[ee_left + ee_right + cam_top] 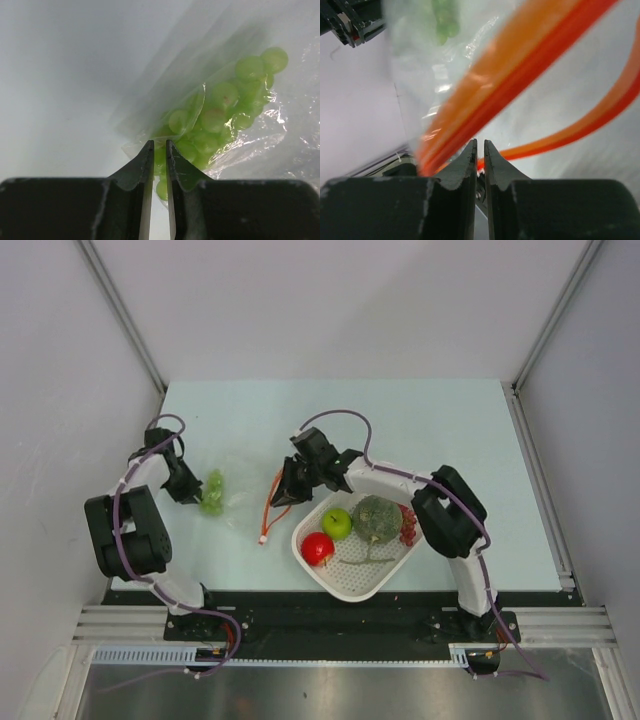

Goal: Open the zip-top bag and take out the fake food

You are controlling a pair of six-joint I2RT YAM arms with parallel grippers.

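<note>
Our left gripper [158,145] fingers are clamped on the bag's [238,495] closed end, and the right gripper [480,144] is shut, empty, between its parted orange zip strips [520,75], mid-desk toward the left edge. Green grapes [215,115] sit inside, so we reckon tipping them out comes next.

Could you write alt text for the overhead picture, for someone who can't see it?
Two robot arms work at a clear bag over a pale table: the left gripper pinches the end holding green grapes, the right gripper is shut, empty, between the orange zip strips. A white basket nearby holds a green apple, red fruit, leafy piece and dark grapes.
</note>
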